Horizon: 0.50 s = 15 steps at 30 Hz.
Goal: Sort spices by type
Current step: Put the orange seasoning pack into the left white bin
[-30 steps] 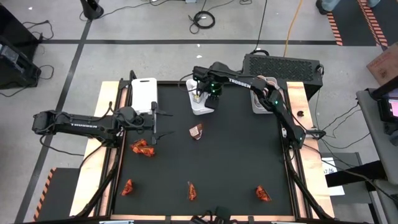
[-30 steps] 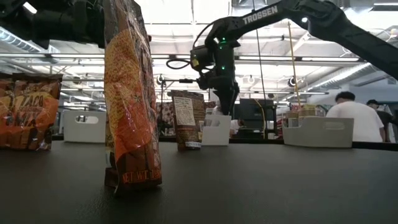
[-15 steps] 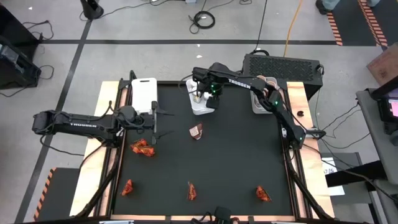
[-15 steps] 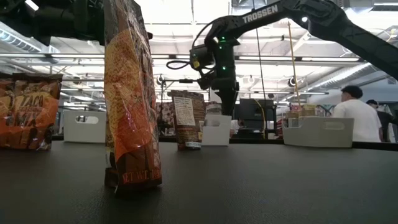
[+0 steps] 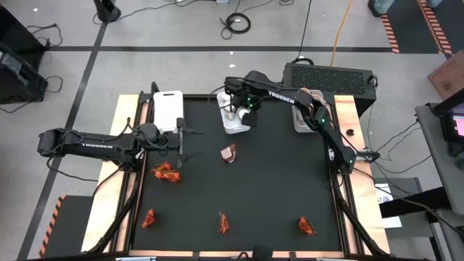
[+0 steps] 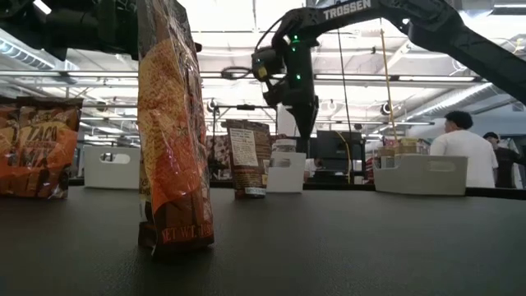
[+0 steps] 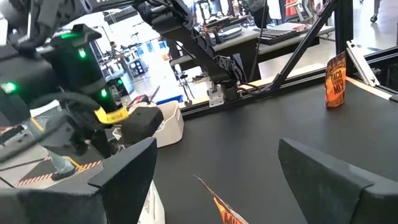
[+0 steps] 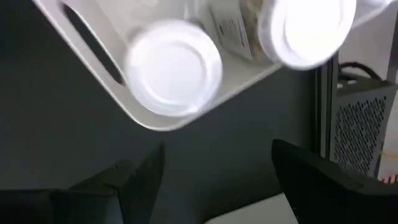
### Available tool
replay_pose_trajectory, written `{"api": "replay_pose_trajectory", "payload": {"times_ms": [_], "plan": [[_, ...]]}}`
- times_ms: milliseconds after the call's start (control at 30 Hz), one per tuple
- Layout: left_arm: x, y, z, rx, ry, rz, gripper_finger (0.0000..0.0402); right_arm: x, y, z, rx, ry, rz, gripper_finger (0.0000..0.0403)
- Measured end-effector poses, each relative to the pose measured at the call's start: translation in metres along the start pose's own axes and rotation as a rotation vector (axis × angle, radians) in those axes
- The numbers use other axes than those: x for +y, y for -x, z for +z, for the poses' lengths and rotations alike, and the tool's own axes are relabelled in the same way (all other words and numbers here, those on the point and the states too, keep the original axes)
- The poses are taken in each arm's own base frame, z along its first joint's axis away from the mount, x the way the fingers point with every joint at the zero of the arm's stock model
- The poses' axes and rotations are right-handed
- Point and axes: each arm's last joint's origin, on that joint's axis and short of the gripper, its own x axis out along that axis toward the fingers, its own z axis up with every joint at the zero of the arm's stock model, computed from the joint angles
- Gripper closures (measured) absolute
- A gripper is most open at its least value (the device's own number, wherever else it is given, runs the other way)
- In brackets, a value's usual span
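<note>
My right gripper [image 8: 214, 186] hangs open, pointing down, over the middle white bin [image 5: 233, 125] at the table's far side. It is clear of the two clear jars with white lids [image 8: 174, 67] [image 8: 309, 28] that stand in the bin. In the low view its fingers [image 6: 304, 131] are above a jar [image 6: 283, 146]. My left gripper [image 5: 183, 143] waits open and level at the left, with a red-orange sachet [image 7: 224, 210] just below and ahead. Other sachets lie on the mat [image 5: 165, 172] [image 5: 148, 217] [image 5: 223, 222] [image 5: 305, 226]. A brownish sachet [image 5: 229, 153] stands mid-table.
A white bin [image 5: 168, 109] sits at the far left and another [image 5: 301, 117] at the far right. A tall sachet [image 6: 173, 123] stands close to the low camera. A person [image 6: 460, 152] is in the room behind. The mat's middle [image 5: 275, 181] is bare.
My right gripper has risen straight up from the middle bin. A jar's white lid now shows in the bin below its fingers.
</note>
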Motion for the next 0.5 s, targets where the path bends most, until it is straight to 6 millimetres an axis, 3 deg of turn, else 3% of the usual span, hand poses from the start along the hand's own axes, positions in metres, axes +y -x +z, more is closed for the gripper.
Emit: {"api": "replay_pose_trajectory", "payload": {"times_ms": [300, 500], "plan": [[-0.001, 0.000, -0.003, 0.031, -0.023, -0.009, 0.0063, 0.030, 0.043, -0.001, -0.186, 0.040, 0.098, 0.0132], [-0.001, 0.000, -0.003, 0.038, -0.042, -0.002, 0.0063, 0.057, 0.059, 0.015, -0.397, 0.122, 0.078, 0.0175]]}}
